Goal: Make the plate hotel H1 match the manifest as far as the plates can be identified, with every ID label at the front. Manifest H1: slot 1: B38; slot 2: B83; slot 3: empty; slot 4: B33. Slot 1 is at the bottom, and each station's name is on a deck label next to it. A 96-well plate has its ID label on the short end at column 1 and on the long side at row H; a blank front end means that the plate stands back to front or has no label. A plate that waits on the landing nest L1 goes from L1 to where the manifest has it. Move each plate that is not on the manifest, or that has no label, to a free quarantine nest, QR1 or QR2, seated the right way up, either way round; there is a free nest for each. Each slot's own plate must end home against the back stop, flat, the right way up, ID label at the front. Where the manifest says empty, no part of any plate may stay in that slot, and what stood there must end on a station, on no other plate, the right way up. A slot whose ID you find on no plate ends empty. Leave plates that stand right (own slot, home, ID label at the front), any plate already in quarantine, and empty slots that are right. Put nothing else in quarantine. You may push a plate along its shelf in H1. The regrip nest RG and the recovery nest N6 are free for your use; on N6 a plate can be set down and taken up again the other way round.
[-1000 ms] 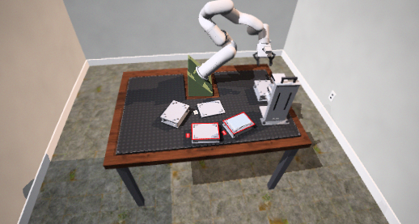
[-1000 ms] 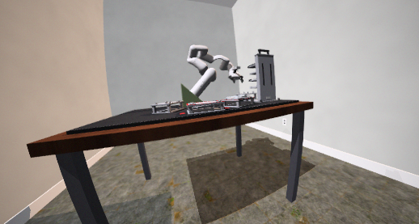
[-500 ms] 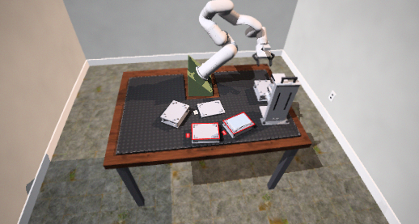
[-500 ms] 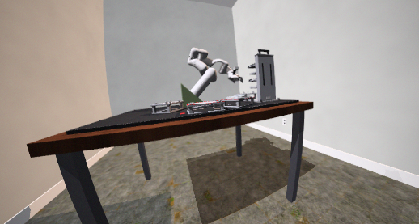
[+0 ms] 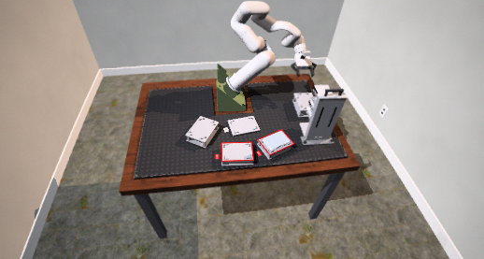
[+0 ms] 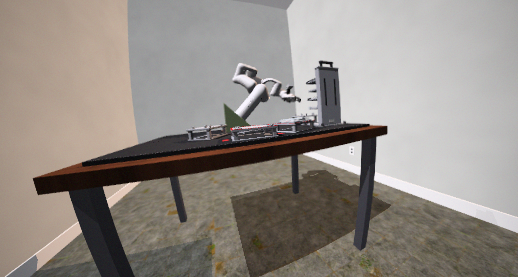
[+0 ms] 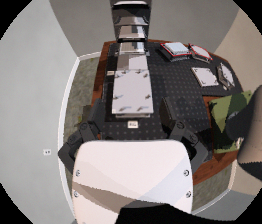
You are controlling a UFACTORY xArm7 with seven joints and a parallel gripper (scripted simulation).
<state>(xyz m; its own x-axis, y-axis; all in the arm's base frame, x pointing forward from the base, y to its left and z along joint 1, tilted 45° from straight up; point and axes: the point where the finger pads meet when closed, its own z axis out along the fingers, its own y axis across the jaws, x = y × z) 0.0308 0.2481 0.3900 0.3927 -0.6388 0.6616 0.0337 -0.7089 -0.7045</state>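
Toward the upper right of the top view, the claw hangs above the far right corner of the worktop, its fingers spread wide with nothing between them. It sits behind the plate hotel H1, a grey tower with a black handle on top, standing near the right edge of the dark mat. A white plate juts from the hotel's open side, toward the far edge of the mat.

From the wrist view, the claw's two dark fingers frame the lower middle of the frame, and the hotel's shelves run up the centre, the nearest plate largest; a small label shows at its near end, too small to read.

Left of the hotel in the top view lie two red-rimmed nests, each carrying a plate, the right one tilted. Further left sit a flat white nest and another plate, turned askew.
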